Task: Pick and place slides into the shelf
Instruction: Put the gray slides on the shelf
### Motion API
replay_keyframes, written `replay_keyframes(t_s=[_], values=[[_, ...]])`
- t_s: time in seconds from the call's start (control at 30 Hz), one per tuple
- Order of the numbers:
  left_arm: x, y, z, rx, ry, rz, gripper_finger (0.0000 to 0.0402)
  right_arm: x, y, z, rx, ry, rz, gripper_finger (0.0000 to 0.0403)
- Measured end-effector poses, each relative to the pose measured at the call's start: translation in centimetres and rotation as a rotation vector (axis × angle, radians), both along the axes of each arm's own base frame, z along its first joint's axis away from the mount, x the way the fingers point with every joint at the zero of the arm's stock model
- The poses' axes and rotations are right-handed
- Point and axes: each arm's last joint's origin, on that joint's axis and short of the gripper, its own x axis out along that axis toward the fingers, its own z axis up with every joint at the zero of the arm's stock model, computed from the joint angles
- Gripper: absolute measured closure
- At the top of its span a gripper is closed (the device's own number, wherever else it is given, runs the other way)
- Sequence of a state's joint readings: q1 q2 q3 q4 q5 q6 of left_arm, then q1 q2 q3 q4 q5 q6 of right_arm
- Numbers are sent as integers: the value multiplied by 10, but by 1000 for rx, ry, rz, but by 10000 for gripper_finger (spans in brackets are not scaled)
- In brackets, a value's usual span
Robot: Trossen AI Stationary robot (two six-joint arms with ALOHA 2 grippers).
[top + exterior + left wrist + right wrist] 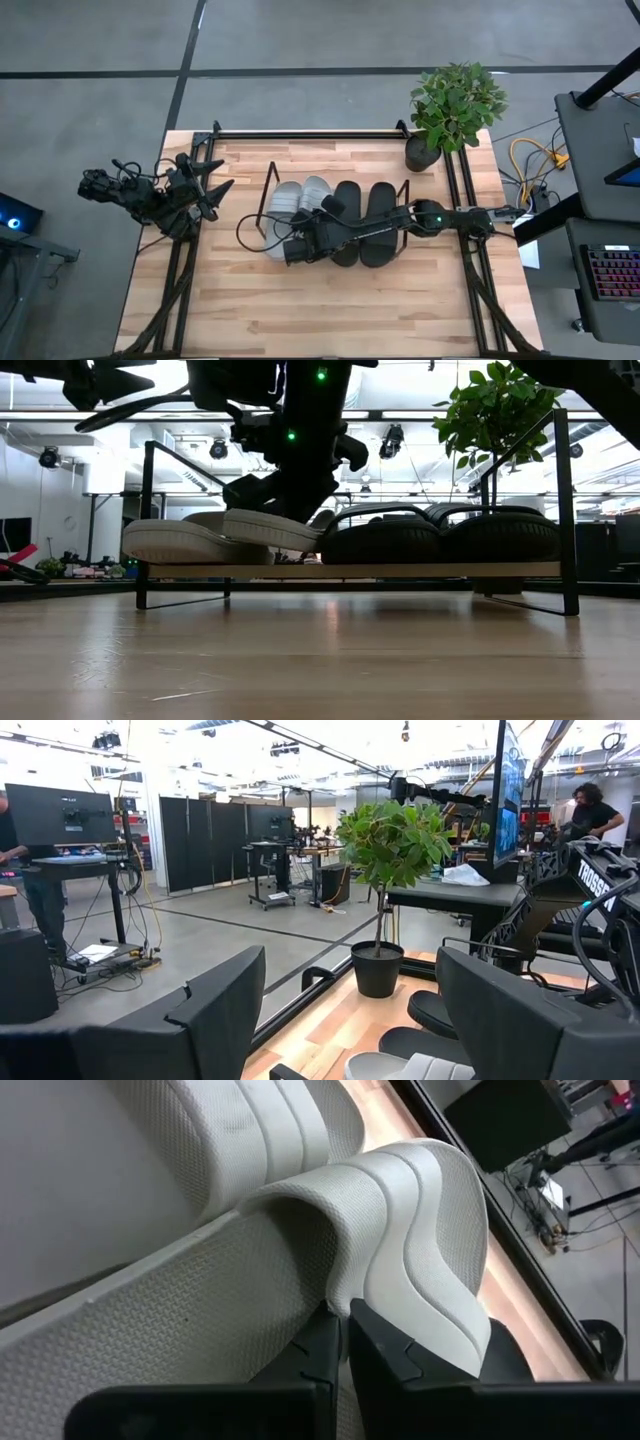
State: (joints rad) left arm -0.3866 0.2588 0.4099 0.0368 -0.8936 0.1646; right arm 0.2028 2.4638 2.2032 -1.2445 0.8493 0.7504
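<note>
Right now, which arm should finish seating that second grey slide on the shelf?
Right. Its tool is shut on the grey slide's strap over the shelf; the left tool waits open at the table's left edge.

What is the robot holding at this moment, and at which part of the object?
The right end effector is shut on the strap of a light grey slide, over the shelf. The left end effector is open and holds nothing.
</note>
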Motion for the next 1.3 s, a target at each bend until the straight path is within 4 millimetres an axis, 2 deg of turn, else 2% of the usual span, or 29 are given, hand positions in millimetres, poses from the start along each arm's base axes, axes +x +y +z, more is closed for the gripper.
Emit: replay_keyframes(t_s=[0.27,0.5,0.7,1.07,1.3], values=[[0,0,0,0,0,0,123,0,1,2,30,9,5,330],[0,0,0,0,1,0,123,2,2,15,94,-7,15,255],[0,0,-1,1,2,0,123,5,5,29,144,-42,32,214],[0,0,-1,1,3,0,123,2,5,45,182,-26,69,204],[0,0,-1,1,3,0,123,-4,8,64,228,-47,88,213]])
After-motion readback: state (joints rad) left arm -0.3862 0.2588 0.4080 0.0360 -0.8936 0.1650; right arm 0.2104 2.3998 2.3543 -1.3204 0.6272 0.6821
